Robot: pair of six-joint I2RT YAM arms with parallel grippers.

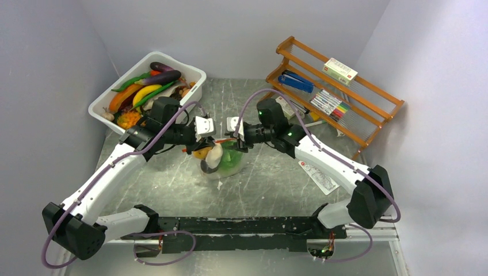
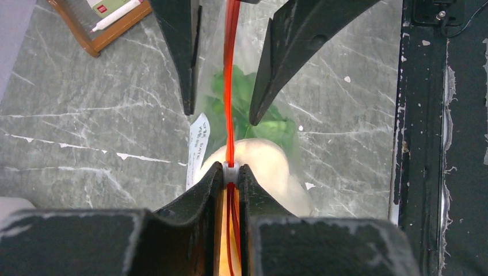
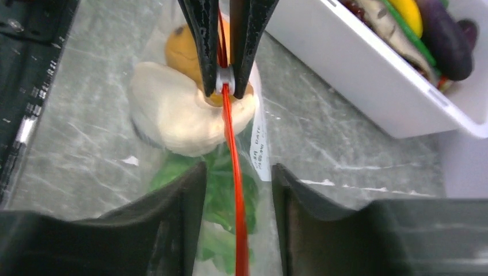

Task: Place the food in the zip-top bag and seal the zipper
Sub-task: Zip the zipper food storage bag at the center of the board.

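The clear zip-top bag (image 1: 225,167) stands on the table between both grippers. It holds a green lettuce (image 3: 221,195), a pale mushroom (image 3: 172,112) and an orange fruit (image 3: 181,49). The orange-red zipper (image 3: 236,172) runs along its mouth, held taut above the food. My left gripper (image 2: 230,170) is shut on the zipper's small pale tip (image 3: 225,86); it also shows in the top view (image 1: 210,137). My right gripper (image 3: 237,172) is open, its fingers on either side of the strip and not touching it; it also shows in the top view (image 1: 237,138).
A white bin (image 1: 178,60) of more toy vegetables stands at the back left, close behind the left arm. An orange-brown wooden rack (image 1: 368,98) with pens and a stapler is at the back right. A white leaflet (image 1: 318,175) lies by the right arm. A black rail (image 1: 241,227) runs along the near edge.
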